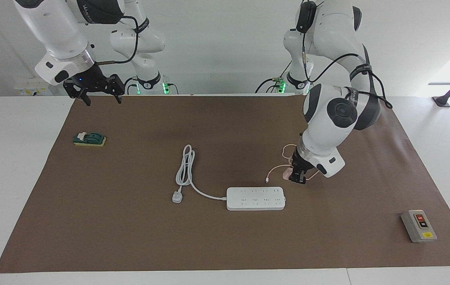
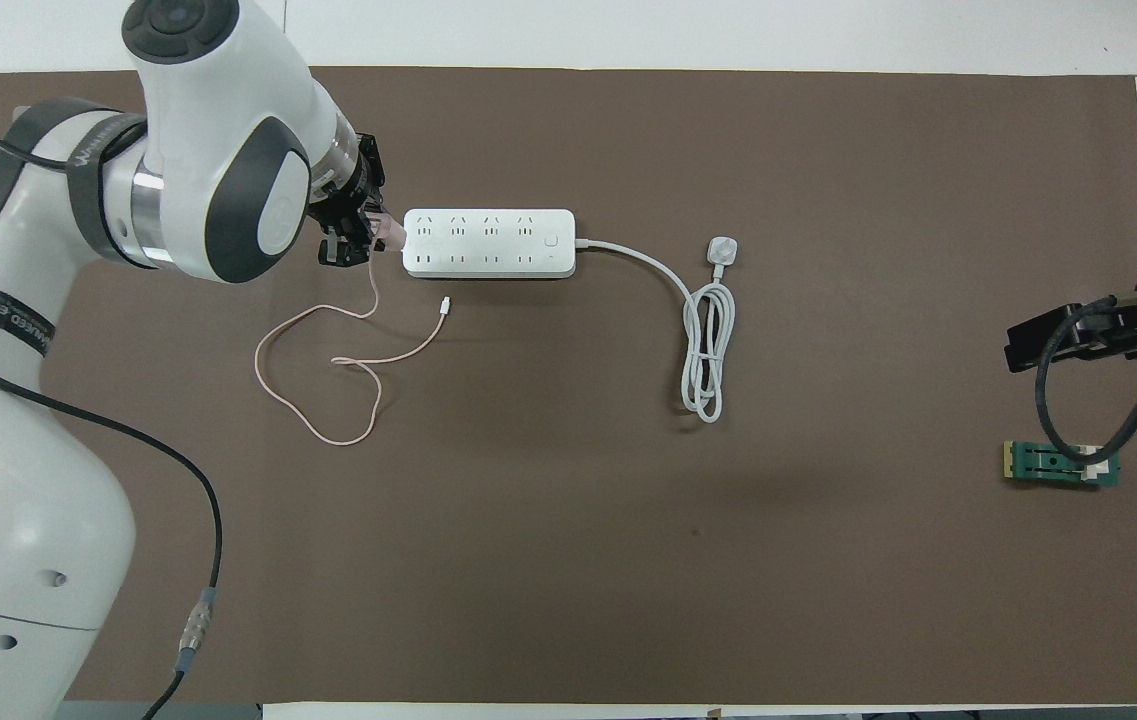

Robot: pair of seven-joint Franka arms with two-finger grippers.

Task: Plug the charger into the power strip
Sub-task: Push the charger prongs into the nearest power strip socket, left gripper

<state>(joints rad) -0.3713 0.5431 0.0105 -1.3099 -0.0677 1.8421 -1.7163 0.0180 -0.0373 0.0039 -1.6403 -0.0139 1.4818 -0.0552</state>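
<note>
The left claw (image 1: 298, 177) is clamped on the pale-pink charger (image 1: 287, 173), holding it just off the end of the white power strip (image 1: 255, 198) that faces the left arm's side, I'd say so it can be carried over a socket. Its thin pink cable (image 2: 328, 350) trails loose on the tabletop (image 1: 225, 245). The right claw (image 1: 98, 90) hangs open and empty, waiting over the tabletop's edge above the green block (image 1: 89, 139).
</note>
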